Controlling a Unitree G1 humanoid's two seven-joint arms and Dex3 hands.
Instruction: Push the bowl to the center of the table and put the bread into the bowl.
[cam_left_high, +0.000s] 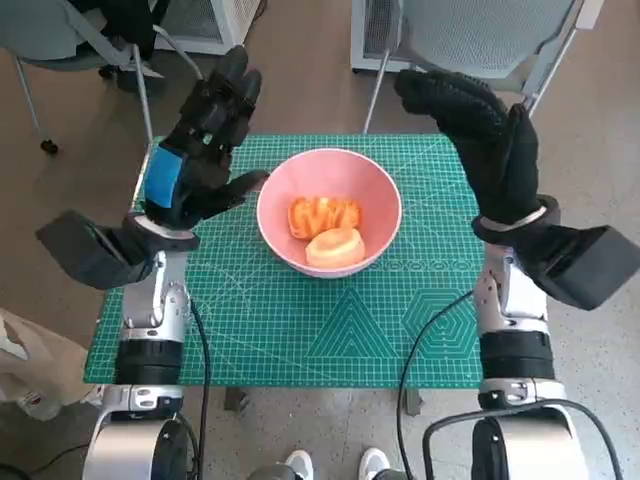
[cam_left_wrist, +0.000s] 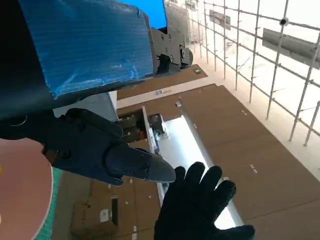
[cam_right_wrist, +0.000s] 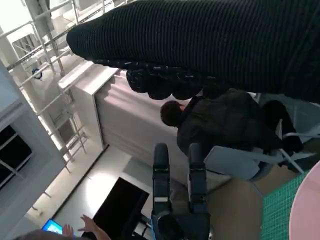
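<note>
The bowl (cam_left_high: 330, 210), pink, stands on the green mat (cam_left_high: 300, 330) that covers the desk, a little toward twelve o'clock of the mat's middle. Two pieces of bread (cam_left_high: 325, 230) lie inside it: a darker orange, ridged piece toward eleven o'clock and a paler, rounded piece toward five o'clock, the two touching.

The left hand (cam_left_high: 200, 145) hangs at nine o'clock of the bowl, raised, fingers spread and pointing toward twelve o'clock, holding nothing. Its thumb reaches toward the bowl's rim; whether it touches cannot be told. In the left wrist view the blue-taped back (cam_left_wrist: 85, 45) fills the upper part, a black finger (cam_left_wrist: 125, 162) reaches across, and an edge of the bowl (cam_left_wrist: 25, 190) shows beside it.

The right hand (cam_left_high: 490, 140) hangs at three o'clock of the bowl, clear of it, fingers apart and bent over toward eleven o'clock, empty. The same gloved hand (cam_left_wrist: 200, 205) shows in the left wrist view, fingers fanned out.

In the right wrist view the glove (cam_right_wrist: 210, 45) runs across the picture, the left hand's fingers (cam_right_wrist: 161, 175) stand upright beyond it, and a person (cam_right_wrist: 220, 125) in dark clothes sits on a chair (cam_right_wrist: 240, 162). Two chairs (cam_left_high: 480, 40) stand at twelve o'clock of the desk. A person's shoes (cam_left_high: 335, 465) show at six o'clock.
</note>
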